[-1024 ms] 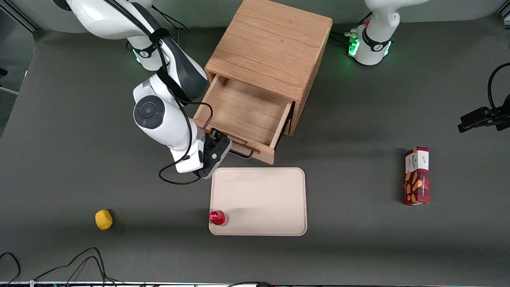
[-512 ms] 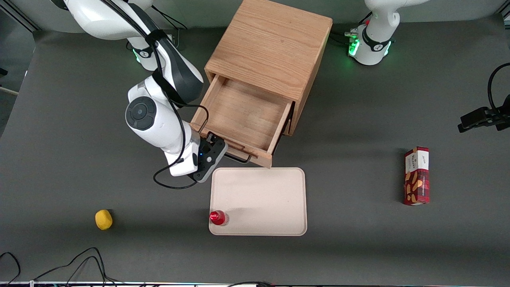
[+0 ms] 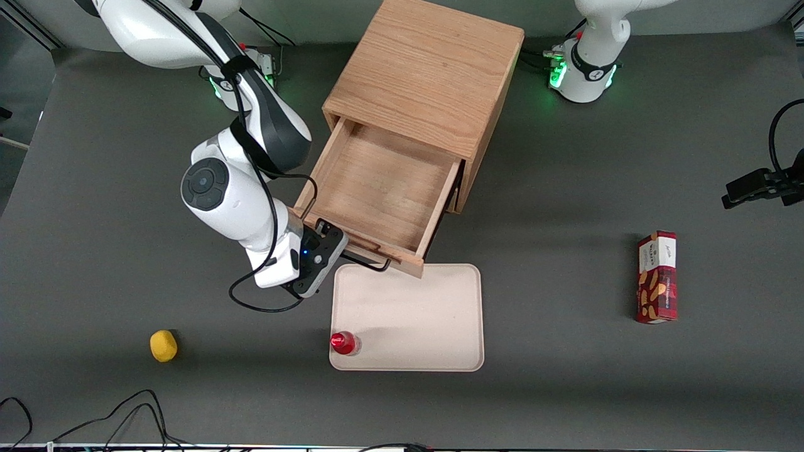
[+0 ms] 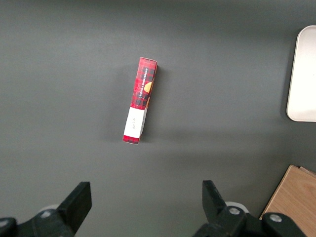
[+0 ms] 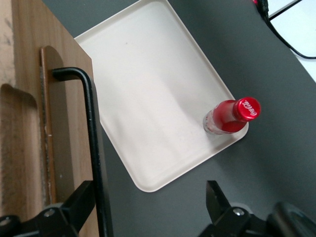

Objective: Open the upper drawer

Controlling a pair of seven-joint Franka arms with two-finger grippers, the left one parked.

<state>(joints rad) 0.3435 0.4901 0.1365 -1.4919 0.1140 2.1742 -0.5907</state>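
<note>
The upper drawer (image 3: pixel 383 188) of the light oak cabinet (image 3: pixel 433 69) stands pulled far out, its wooden tray bare inside. Its front panel (image 5: pixel 29 123) carries a black wire bar handle (image 3: pixel 367 262). My right gripper (image 3: pixel 339 248) is at the end of that handle toward the working arm's end of the table. In the right wrist view the gripper (image 5: pixel 148 207) is open, with the handle bar (image 5: pixel 94 148) running between its fingers, close against one finger (image 5: pixel 74 202) and well apart from the second.
A cream tray (image 3: pixel 414 320) lies just nearer the front camera than the drawer, whose front corner overhangs the tray's edge. A red-capped bottle (image 3: pixel 343 343) stands on the tray's corner. A yellow lump (image 3: pixel 163 346) and a red snack box (image 3: pixel 657 276) lie on the dark table.
The drawer has slid farther out toward the front camera, and my gripper has moved with the handle. The drawer front now reaches over the cream tray's edge.
</note>
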